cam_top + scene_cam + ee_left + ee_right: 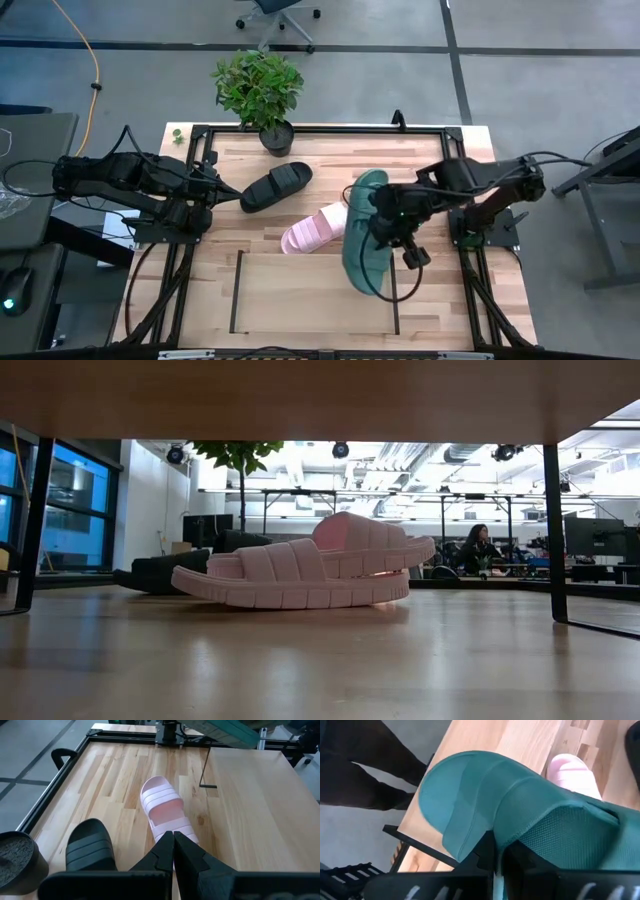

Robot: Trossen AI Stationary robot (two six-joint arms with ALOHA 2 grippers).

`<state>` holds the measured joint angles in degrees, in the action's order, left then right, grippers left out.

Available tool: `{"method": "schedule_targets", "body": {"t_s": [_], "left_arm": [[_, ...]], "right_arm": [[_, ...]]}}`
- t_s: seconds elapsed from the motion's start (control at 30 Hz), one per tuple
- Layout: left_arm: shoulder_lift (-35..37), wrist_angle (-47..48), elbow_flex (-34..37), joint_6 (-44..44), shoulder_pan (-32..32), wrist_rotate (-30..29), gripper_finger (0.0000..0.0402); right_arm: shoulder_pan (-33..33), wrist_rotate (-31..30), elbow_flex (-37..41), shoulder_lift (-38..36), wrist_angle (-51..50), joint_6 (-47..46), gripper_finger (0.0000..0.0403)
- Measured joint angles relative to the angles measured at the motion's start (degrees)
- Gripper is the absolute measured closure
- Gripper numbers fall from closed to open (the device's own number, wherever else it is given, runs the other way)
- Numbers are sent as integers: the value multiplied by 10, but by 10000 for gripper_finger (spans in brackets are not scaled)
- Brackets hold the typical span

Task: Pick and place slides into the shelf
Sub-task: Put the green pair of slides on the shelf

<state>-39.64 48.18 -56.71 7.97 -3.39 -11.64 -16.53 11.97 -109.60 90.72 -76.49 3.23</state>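
The teal-green slide (pixel 362 245) hangs in my right gripper (pixel 388 228) above the table's right middle; in the right wrist view the teal-green slide (pixel 510 805) fills the picture, and the low view does not show it. Two pale pink slides lie sole-down at mid-table, one partly on top of the other, just left of it. Farther left and toward the far edge, the black slide (pixel 275 187) also lies flat. My left gripper (pixel 218 190) is shut and hovers next to the black slide's left end, touching nothing. The shelf panel (pixel 315 295) lies near the near edge, between two thin black rails. My right gripper is shut on the teal-green slide, its two fingers pinching a long side edge (pixel 492 837) about mid-length. The fingers come from the table's right side and lie across the slide. The slide is lifted clear of the table and tilted onto its side, its length running far to near.
A potted plant (pixel 262 90) stands at the far edge, behind the black slide; its pot (pixel 15 855) is near my left gripper. A black outer frame (pixel 330 128) rings the table. The shelf's right rail (pixel 395 305) lies just below the hanging slide. A person (pixel 478 548) sits far off.
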Motion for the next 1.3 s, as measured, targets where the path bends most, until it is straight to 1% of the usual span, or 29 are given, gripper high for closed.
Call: {"method": "schedule_targets", "body": {"t_s": [0.33, 0.57, 0.7, 0.9, 1.0, 1.1, 1.13, 1.3], "left_arm": [[0, 1, 0, 0, 0, 0, 401], [0, 33, 0, 0, 0, 0, 401], [0, 41, 0, 4, 0, 0, 401], [0, 43, 0, 1, 0, 10, 401], [0, 43, 0, 0, 0, 25, 401], [0, 43, 0, 0, 0, 43, 401], [0, 43, 0, 0, 0, 48, 401], [0, 43, 0, 0, 0, 63, 401]], "right_arm": [[-47, 0, 0, 10, 5, -17, 403], [-68, -7, -1, 29, 16, -20, 403], [-83, -30, -41, 50, 12, -26, 403], [-88, -65, -146, 107, -39, -31, 403], [-94, -75, -203, 140, -68, -32, 403], [-102, -70, -250, 169, -104, -32, 403], [-105, -70, -255, 176, -108, -32, 403], [-117, -62, -231, 176, -110, -46, 403]]}}
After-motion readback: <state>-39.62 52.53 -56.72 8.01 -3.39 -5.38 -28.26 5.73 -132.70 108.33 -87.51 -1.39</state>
